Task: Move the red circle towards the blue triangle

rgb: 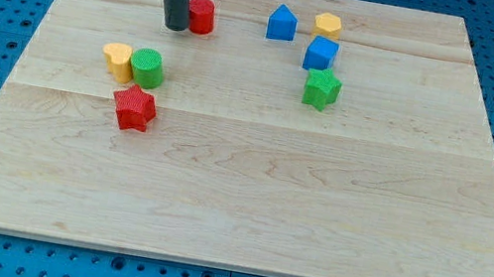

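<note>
Red circle point(202, 15) partly hidden behind my tip point(174, 26).

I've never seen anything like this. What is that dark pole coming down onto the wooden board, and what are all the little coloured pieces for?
The dark pole is the end of a robot arm. It has no pincer and holds nothing; it only pushes things by sliding its lower end, my tip, across the wooden board. There is just one camera, looking down at the board at a slant.

The coloured pieces are small blocks to be pushed about. My tip stands right against the red circle, on its left in the view. The job is to push that block towards the blue triangle, which sits further to the view's right. Near the triangle are a yellow block, a blue cube and a green star. Towards the view's left lie a yellow heart, a green circle and a red star.
</note>
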{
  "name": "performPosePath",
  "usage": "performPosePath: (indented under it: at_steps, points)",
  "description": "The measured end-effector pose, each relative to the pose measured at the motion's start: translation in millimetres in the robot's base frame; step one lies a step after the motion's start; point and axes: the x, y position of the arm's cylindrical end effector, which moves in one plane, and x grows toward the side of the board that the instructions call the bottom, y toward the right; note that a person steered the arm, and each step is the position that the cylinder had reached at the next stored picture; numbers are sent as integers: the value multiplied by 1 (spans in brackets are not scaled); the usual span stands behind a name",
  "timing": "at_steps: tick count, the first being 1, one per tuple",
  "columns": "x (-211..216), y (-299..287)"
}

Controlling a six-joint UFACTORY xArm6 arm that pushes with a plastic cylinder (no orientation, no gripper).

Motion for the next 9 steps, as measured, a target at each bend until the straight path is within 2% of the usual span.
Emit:
performPosePath:
  at_steps: [1,7,9]
  points:
    - [-6,-33]
    - [-11,36]
    - [-32,24]
